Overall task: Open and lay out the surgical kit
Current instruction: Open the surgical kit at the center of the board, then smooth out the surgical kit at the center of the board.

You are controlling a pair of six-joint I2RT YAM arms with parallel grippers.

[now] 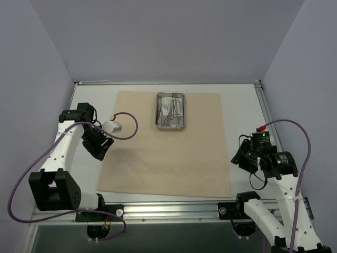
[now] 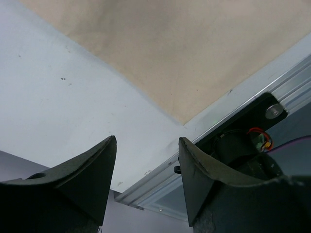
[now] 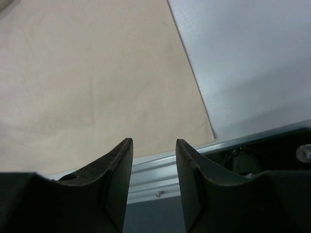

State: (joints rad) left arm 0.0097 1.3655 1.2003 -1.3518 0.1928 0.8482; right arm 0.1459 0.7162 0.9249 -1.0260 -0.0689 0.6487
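Note:
The surgical kit's beige cloth wrap (image 1: 168,145) lies spread flat as a large sheet on the white table. Its small steel tray (image 1: 182,110) stands on the sheet's far middle, with steel scissor-handled instruments (image 1: 169,112) inside. My left gripper (image 1: 101,150) hovers off the sheet's left edge, open, nothing between its fingers (image 2: 95,170). My right gripper (image 1: 241,156) hangs just off the sheet's right edge, open and empty. The left wrist view shows the cloth's near left corner (image 2: 187,63); the right wrist view shows its near right corner (image 3: 97,82).
An aluminium rail (image 1: 174,210) runs along the table's near edge between the arm bases. Grey walls (image 1: 158,37) close in the back and both sides. Purple cables (image 1: 129,124) loop from each arm.

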